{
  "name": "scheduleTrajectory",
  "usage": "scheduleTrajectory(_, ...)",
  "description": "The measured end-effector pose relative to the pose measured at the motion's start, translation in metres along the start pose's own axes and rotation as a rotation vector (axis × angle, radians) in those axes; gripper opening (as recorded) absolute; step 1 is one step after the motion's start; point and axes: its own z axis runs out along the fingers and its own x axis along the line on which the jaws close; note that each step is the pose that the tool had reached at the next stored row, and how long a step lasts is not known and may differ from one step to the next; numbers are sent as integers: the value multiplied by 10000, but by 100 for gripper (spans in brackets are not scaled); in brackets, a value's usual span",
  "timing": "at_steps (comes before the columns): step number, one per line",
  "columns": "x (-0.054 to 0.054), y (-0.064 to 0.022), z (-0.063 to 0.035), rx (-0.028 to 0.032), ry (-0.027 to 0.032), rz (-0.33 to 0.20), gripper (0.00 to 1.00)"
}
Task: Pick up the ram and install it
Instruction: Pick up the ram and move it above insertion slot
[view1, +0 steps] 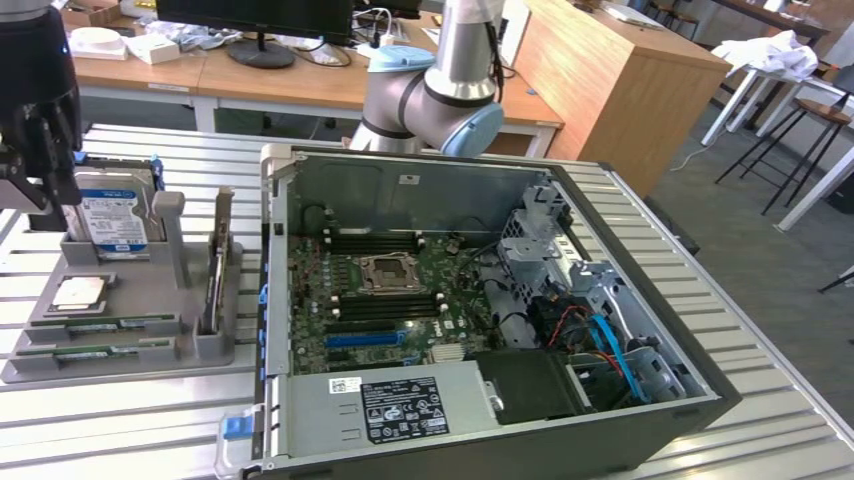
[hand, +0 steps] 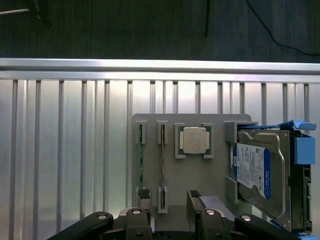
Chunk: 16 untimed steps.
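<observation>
- Clearly the claw (hand: 169, 200) is part open, its two black fingers (hand: 144, 196) apart and pinching nothing
- It hangs over the grey tray (hand: 192, 172), and from the wrist view it (view1: 40, 170) sits in line with the ram slots
- The ram (hand: 162, 150), a long thin green stick, stands on its long edge in its slot in the tray, next to the square silver CPU chip (hand: 194, 140); seen from the wrist, its near end falls in the gap between the fingers
- A second ram stick (hand: 141, 155) stands parallel in the slot just beside it, nearer the tray's edge, in line with one of the fingers
- The fingers do not reach down to the tray
- The blue-and-white-labelled hard drive (hand: 260, 172) stands propped in the tray's far end from the ram slots
- From the exterior view the two sticks (view1: 100, 327) (view1: 94, 352) show at the tray's (view1: 140, 290) front end, with a thin board (view1: 218, 268) standing on edge along one side
- Just beside the tray, on the same slatted metal surface (view1: 134, 420), the open computer case (view1: 400, 180) lies with its green motherboard (view1: 387, 300) exposed
- The arm (view1: 430, 95) rises behind the case
</observation>
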Motion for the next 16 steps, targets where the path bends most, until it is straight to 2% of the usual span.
scheduleTrajectory(16,4,-7,173,0,0,0,41)
